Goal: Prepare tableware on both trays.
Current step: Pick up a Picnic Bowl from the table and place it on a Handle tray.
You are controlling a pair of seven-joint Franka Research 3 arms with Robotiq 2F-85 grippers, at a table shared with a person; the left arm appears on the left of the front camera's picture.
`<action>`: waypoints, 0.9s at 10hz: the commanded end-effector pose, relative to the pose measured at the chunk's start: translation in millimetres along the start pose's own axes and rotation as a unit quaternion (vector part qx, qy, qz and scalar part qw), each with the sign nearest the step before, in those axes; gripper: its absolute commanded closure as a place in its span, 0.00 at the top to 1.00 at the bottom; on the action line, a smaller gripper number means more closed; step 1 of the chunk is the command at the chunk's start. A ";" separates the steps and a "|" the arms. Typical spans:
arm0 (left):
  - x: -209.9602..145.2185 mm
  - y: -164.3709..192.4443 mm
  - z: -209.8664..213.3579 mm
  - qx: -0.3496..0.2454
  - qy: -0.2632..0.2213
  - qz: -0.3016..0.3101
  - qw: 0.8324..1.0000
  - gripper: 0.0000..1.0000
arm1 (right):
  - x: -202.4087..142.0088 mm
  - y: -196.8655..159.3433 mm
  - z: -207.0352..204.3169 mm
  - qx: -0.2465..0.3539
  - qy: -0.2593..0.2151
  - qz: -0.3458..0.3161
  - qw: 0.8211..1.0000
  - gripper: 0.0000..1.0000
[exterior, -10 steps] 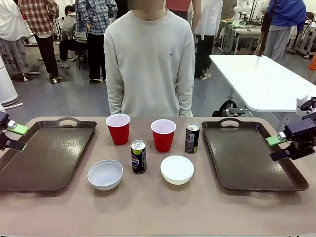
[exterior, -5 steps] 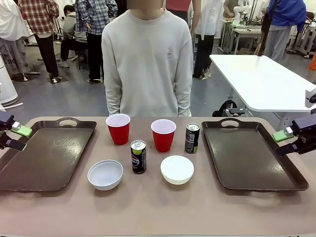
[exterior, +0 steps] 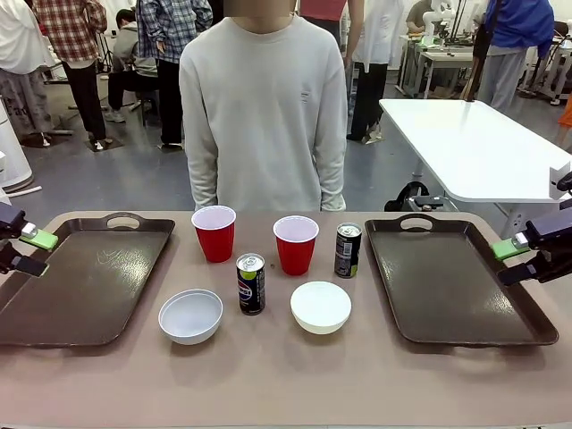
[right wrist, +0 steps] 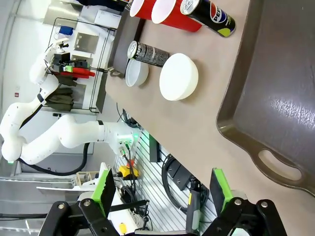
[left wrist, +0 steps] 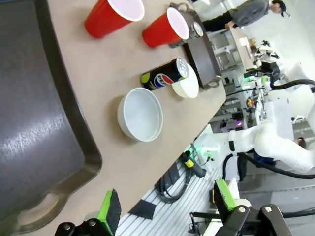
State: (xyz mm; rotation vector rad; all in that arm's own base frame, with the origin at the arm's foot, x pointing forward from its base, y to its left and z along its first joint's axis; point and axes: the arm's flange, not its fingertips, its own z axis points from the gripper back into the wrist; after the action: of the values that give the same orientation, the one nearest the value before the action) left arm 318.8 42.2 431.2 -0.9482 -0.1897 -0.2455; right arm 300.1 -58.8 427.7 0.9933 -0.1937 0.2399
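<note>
Hovering beside trays (exterior: 89,286) (exterior: 447,286), jaws spread.

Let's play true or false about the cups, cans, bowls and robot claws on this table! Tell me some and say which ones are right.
1. Both red cups stand on the table, between the trays. True.
2. One can lies on its side. False: both cans stand upright.
3. The left claw grips a bowl. False: it is open, and both bowls sit on the table.
4. The cups stand closer to the person than the bowls do. True.
</note>
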 end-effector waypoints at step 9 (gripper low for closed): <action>-0.4 2.1 1.0 -0.011 -0.005 -0.006 1.000 1.00 | 0.4 -0.7 -0.1 0.007 -0.002 0.002 1.000 1.00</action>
State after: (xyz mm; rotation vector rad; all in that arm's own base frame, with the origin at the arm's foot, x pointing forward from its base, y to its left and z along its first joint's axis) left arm 318.5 42.9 431.2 -0.9493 -0.1897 -0.2441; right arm 300.0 -58.7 427.7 0.9939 -0.1930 0.2403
